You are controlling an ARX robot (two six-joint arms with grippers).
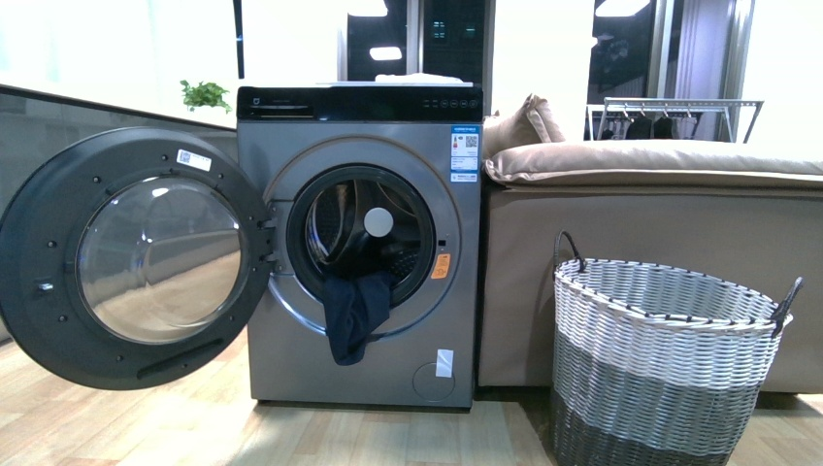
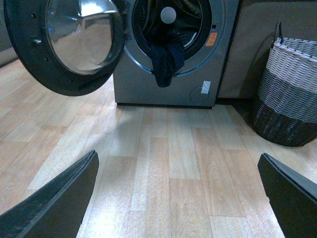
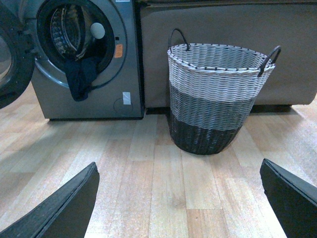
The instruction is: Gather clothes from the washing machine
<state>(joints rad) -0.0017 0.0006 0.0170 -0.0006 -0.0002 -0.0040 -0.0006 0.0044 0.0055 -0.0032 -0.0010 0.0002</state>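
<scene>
The silver-grey washing machine [image 1: 369,369] stands on the wooden floor with its round door [image 1: 131,257] swung wide to the left. Dark navy clothes [image 1: 355,313] hang out of the drum opening over the lower rim; they also show in the left wrist view [image 2: 166,62] and the right wrist view [image 3: 80,76]. My left gripper [image 2: 178,196] is open above bare floor, well back from the machine [image 2: 163,94]. My right gripper [image 3: 179,198] is open too, over floor in front of the basket. Neither arm shows in the front view.
A grey-and-white woven basket [image 1: 670,364] [image 3: 215,94] [image 2: 290,94] stands right of the machine, in front of a beige sofa [image 1: 660,233] with cushions. The open door [image 2: 64,44] juts out over the floor on the left.
</scene>
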